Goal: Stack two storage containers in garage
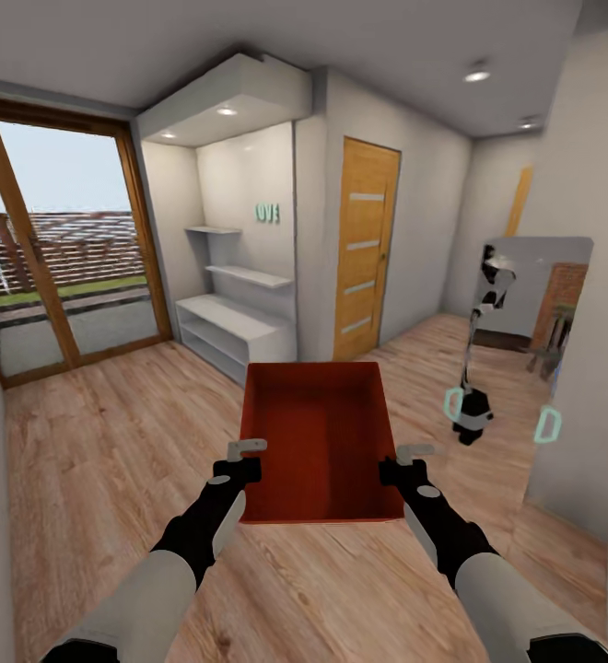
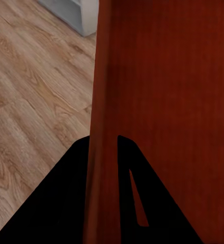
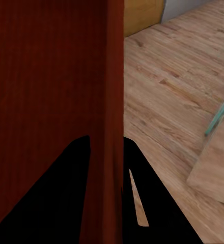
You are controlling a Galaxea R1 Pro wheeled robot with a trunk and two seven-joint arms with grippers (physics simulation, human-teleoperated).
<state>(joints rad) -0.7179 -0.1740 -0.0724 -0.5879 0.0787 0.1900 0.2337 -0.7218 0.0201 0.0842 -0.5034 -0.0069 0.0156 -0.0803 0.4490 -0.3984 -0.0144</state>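
Observation:
An orange-red open-top storage container is held level above the light wood plank floor, in front of me. My left gripper is shut on its left wall, one finger on each side of the wall. On the opposite wall my right gripper is shut in the same way. The container's inside is empty.
White built-in shelves stand ahead, with a wooden door to their right. Wood-framed glass doors fill the left wall. At the right a mirror reflects the robot, beside a wall corner.

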